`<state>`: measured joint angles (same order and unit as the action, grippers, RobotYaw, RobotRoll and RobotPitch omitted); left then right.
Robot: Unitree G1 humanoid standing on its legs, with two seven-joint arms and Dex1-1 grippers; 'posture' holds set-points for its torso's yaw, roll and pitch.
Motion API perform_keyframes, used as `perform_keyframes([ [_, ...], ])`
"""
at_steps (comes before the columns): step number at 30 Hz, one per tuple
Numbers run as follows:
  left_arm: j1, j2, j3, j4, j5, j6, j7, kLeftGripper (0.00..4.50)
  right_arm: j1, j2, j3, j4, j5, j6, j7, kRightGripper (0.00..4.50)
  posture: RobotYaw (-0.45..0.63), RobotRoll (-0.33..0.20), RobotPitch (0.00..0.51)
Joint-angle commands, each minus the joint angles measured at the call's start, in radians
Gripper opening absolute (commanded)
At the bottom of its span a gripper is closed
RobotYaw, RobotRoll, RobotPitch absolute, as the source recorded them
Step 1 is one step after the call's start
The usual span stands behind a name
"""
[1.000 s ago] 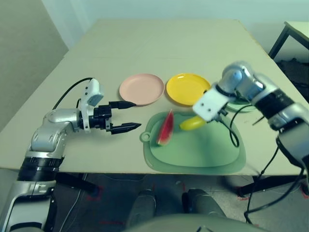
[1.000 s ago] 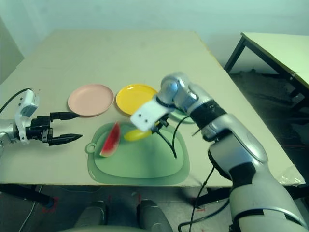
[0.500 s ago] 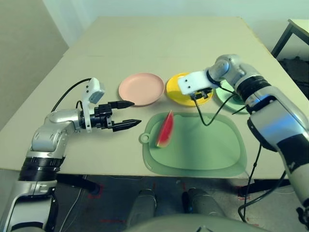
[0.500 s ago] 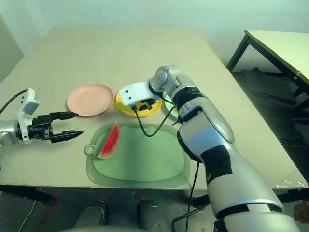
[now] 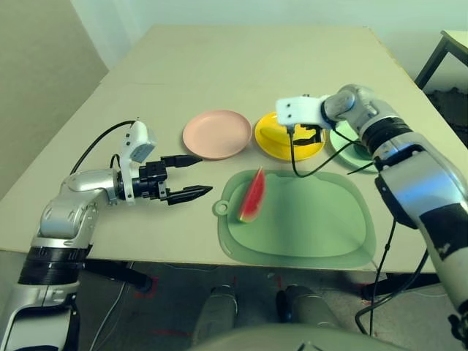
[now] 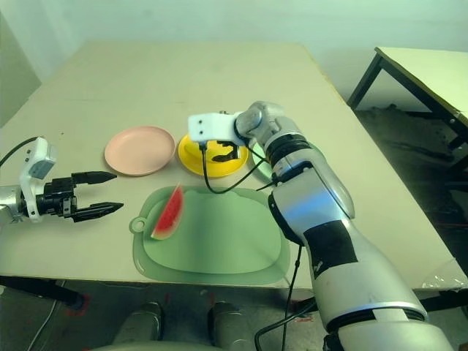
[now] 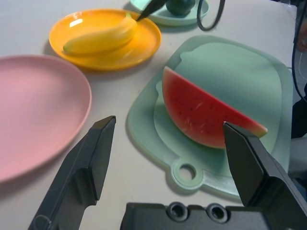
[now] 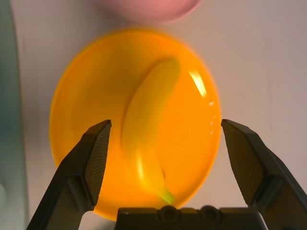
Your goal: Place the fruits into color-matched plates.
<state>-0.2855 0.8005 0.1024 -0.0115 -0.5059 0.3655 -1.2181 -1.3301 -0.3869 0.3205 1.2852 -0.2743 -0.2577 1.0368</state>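
The yellow banana (image 8: 148, 124) lies in the yellow plate (image 8: 81, 96), free of any grip. My right gripper (image 8: 165, 125) hovers just above it, open, one finger on either side. The red watermelon wedge (image 5: 252, 196) rests on its rind on the left part of the green mat (image 5: 307, 227). To the left of the mat my left gripper (image 5: 202, 174) is open and points at the wedge without touching it. The pink plate (image 5: 217, 134) is bare. The dark avocado (image 7: 180, 5) sits in the mint green plate (image 5: 349, 146), partly behind my right arm.
The three plates stand in a row behind the mat, pink, yellow, then green. A black cable (image 5: 314, 167) hangs from my right wrist over the mat's back edge. Bare tabletop (image 5: 241, 66) stretches beyond the plates, and a dark table leg (image 5: 431, 55) stands at the far right.
My right gripper carried the banana from over the mat to the yellow plate, opened and let it go there. The left arm has stayed put.
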Motion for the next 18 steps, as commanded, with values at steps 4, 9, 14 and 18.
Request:
perform_keyframes([
  [4, -0.052, 0.012, -0.02, 0.07, 0.058, -0.12, -0.05, 4.5, 0.243, -0.089, -0.3, -0.374, 0.373, 0.267, 0.232, 4.47, -0.01, 0.0, 0.047],
  [9, -0.153, -0.021, -0.058, 0.18, 0.136, -0.341, -0.105, 4.5, 0.62, -0.179, -0.498, -0.714, 0.658, 0.537, 0.329, 4.47, -0.05, 0.0, 0.039],
  [14, -0.262, -0.019, -0.156, 0.336, 0.282, -0.656, -0.206, 4.5, 0.892, -0.218, -0.595, -0.831, 0.757, 0.531, 0.367, 4.47, -0.08, 0.0, 0.031],
  [18, -0.345, -0.04, -0.233, 0.446, 0.335, -0.871, -0.296, 4.5, 1.021, -0.234, -0.614, -0.829, 0.772, 0.473, 0.403, 4.47, -0.08, 0.0, 0.024],
])
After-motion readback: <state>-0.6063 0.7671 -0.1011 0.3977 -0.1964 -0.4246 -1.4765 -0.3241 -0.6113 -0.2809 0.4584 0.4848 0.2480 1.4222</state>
